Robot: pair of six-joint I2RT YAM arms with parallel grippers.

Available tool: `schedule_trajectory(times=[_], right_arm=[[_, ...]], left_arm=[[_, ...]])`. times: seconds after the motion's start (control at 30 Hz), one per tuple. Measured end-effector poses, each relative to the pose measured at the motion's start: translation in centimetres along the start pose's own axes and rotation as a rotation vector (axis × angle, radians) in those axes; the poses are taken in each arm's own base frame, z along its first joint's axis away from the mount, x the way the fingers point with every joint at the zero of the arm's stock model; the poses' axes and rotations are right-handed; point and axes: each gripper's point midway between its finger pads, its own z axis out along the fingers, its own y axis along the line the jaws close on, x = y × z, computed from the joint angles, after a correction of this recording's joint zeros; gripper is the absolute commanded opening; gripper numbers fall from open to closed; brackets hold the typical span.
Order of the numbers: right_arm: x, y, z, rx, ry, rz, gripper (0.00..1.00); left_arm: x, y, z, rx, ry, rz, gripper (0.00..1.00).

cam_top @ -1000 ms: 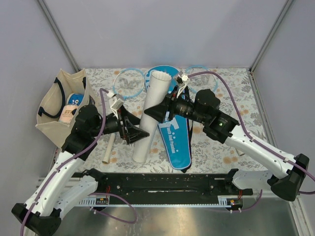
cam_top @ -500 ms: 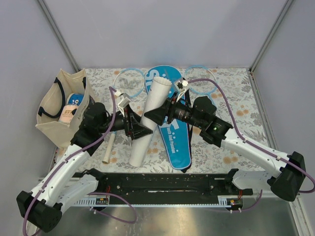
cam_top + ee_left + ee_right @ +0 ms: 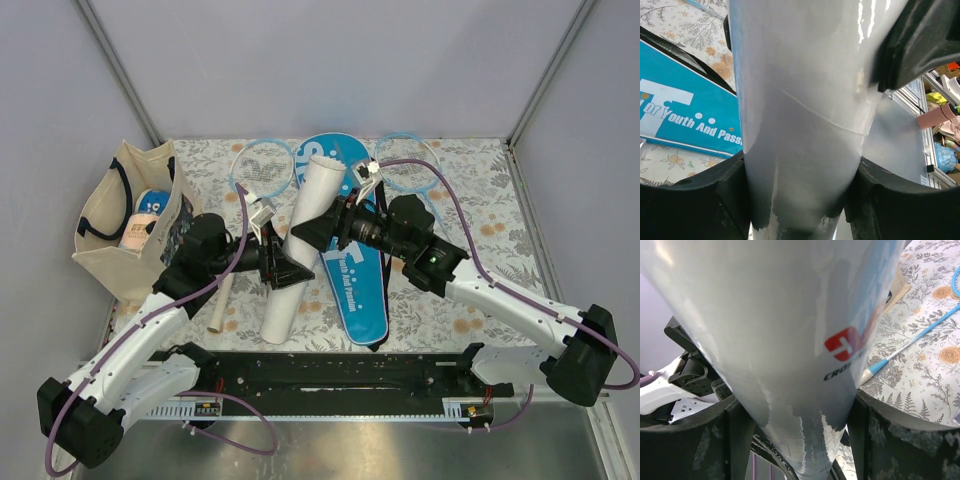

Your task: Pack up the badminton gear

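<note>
Left gripper (image 3: 289,268) and right gripper (image 3: 309,235) both clamp the long white tube (image 3: 313,202) mid-table, left of the blue cover (image 3: 358,295); the tube has moved only slightly within the last second; probably a two-arm lift starting.

In both wrist views the edges cut off the ends of the long white glossy tube (image 3: 800,100). From above, you find much of the large blue racket-shaped cover (image 3: 360,295) hidden under this tube and the right arm (image 3: 500,295). The contents of the beige cloth bag (image 3: 95,225) are too small to tell.
</note>
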Motion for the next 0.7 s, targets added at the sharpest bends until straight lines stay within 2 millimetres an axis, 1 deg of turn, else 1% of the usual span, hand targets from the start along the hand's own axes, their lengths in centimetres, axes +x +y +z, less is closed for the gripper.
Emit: schedule_trajectory(times=[0.1, 0.17, 0.2, 0.23, 0.3, 0.43, 0.57, 0.7], right_arm=[[0.2, -0.2, 0.0, 0.011, 0.008, 0.01, 0.56], [0.5, -0.5, -0.1, 0.023, 0.02, 0.02, 0.71], [0.6, -0.5, -0.2, 0.028, 0.026, 0.026, 0.77], [0.7, -0.6, -0.3, 0.032, 0.03, 0.029, 0.8], [0.8, -0.8, -0.8, 0.046, 0.03, 0.034, 0.83], [0.9, -1.7, -2.7, 0.097, 0.015, 0.046, 0.85], [0.8, -2.6, -4.5, 0.161, 0.001, 0.061, 0.85], [1.5, -3.5, -6.4, 0.229, -0.003, 0.106, 0.82]], left_arm=[[0.2, 0.1, 0.0, -0.003, 0.007, -0.003, 0.46], [0.5, 0.3, 0.0, -0.012, 0.017, -0.014, 0.45], [0.7, 0.3, 0.0, -0.013, 0.024, -0.019, 0.45], [0.8, 0.2, 0.0, -0.012, 0.027, -0.021, 0.46], [0.9, 0.2, 0.0, -0.014, 0.032, -0.01, 0.47], [1.1, 0.9, -0.2, -0.06, 0.029, -0.008, 0.46], [0.7, 1.3, -0.4, -0.095, 0.006, 0.004, 0.46], [0.2, 2.1, -0.8, -0.159, -0.023, 0.019, 0.46]])
